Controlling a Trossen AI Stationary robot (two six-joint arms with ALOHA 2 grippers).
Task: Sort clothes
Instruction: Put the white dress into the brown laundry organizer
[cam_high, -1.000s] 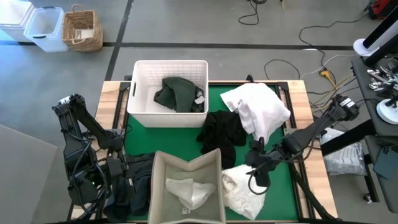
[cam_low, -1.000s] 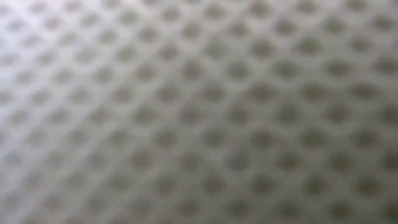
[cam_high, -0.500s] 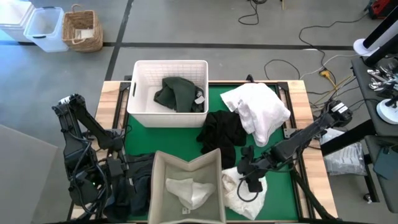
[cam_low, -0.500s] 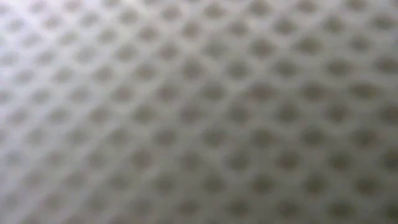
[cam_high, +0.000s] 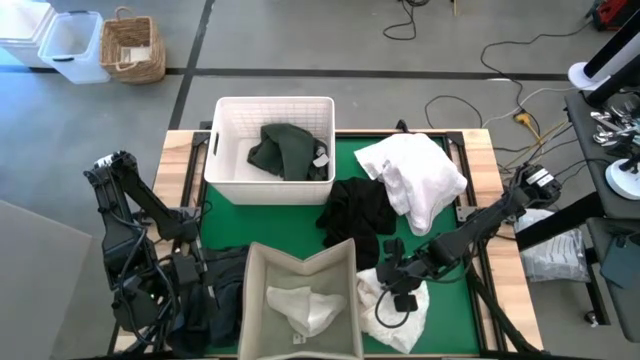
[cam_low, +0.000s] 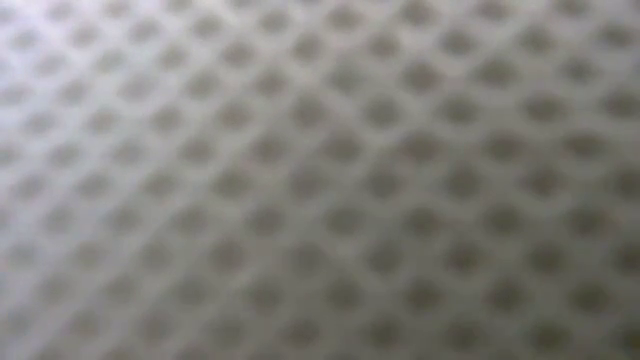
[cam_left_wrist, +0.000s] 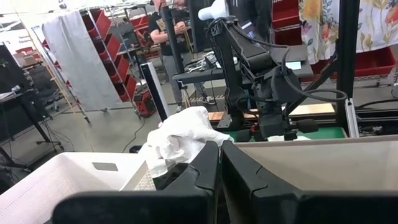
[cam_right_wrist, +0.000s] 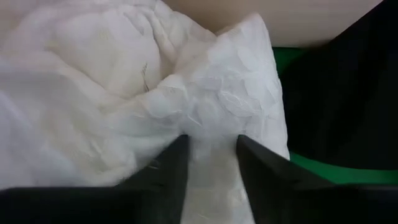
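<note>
The right gripper (cam_high: 386, 283) was down on the crumpled white garment (cam_high: 385, 305) at the near right of the green mat (cam_high: 290, 222), beside the grey fabric bin (cam_high: 300, 262). In the right wrist view its two dark fingers (cam_right_wrist: 168, 171) stood a little apart, their tips pressed into the white cloth (cam_right_wrist: 124, 106) with a ridge of fabric between them; whether they had pinched it fast could not be told.

The left gripper (cam_left_wrist: 219, 163) waited at the near left of the worktop (cam_high: 181, 150), its fingers pressed together, beside a dark garment (cam_high: 222, 290) lying left of the bin.

A dark green garment (cam_high: 285, 150) lay inside the white plastic basket (cam_high: 228, 110) at the far side of the mat. A black garment (cam_high: 360, 212) lay on the mat right of the basket, touching a large white garment (cam_high: 415, 175) heaped toward the right edge. Another white piece (cam_high: 300, 308) sat in the grey bin. The low view showed only a blurred mesh pattern.
</note>
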